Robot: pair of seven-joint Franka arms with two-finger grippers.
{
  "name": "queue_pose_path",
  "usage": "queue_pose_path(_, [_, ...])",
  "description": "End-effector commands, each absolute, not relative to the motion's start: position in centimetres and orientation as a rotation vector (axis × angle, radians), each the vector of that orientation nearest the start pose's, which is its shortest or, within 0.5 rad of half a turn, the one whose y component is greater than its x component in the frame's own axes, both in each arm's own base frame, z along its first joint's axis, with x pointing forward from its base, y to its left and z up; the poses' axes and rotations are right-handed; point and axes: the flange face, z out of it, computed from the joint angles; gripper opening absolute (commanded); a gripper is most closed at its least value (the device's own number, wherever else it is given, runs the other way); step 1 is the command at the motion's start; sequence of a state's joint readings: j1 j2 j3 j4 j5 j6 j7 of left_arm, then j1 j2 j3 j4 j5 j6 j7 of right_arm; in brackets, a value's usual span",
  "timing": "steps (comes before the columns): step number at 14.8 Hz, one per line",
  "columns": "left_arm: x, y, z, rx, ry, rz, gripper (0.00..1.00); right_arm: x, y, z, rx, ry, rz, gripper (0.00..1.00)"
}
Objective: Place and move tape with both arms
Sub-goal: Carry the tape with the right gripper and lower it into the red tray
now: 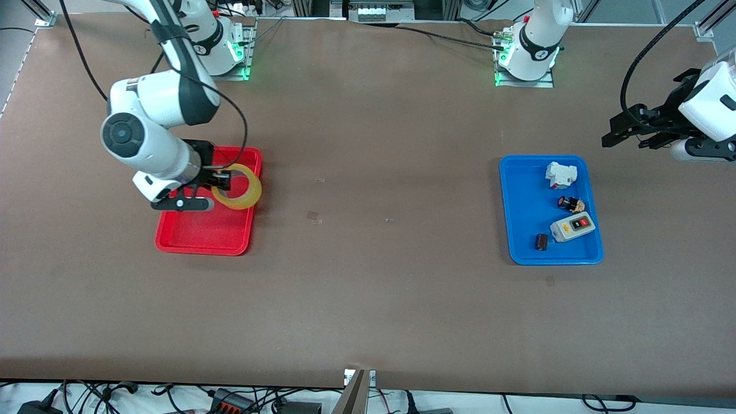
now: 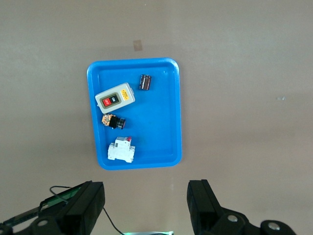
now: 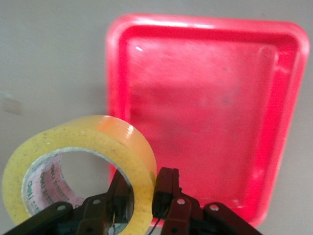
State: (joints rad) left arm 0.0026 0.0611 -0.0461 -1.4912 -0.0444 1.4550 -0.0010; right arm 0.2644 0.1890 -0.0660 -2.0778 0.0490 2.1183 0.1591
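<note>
Black fingers of the right gripper (image 1: 221, 179) pinch the wall of the tape (image 1: 238, 187), one finger inside the hollow core and one outside, so the yellowish translucent roll hangs in the air over the edge of the red tray (image 1: 195, 241) that faces the table's middle; the right wrist view shows the same hold (image 3: 143, 193) on the tape (image 3: 78, 166), with the bare floor of the red tray (image 3: 205, 98) below. That tray lies toward the right arm's end of the table (image 1: 368, 287). The left gripper (image 1: 624, 131) waits in the air over bare tabletop at the left arm's end, its fingers spread wide apart, as the left wrist view confirms (image 2: 146, 210). Near it lies a blue tray (image 1: 517, 230) holding a white circuit breaker (image 1: 560, 175), a small black-and-orange push button (image 1: 570, 203), a white switch box with red and black buttons (image 1: 572, 227) and a small dark cylinder (image 1: 541, 242), each apart from the others.
</note>
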Motion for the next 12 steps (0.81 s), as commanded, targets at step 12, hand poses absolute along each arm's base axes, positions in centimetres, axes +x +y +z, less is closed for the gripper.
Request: queue_pose_path(12, [57.7, -1.5, 59.7, -3.083, 0.319, 0.140, 1.00, 52.4, 1.5, 22.2, -3.115, -0.184, 0.129, 0.09])
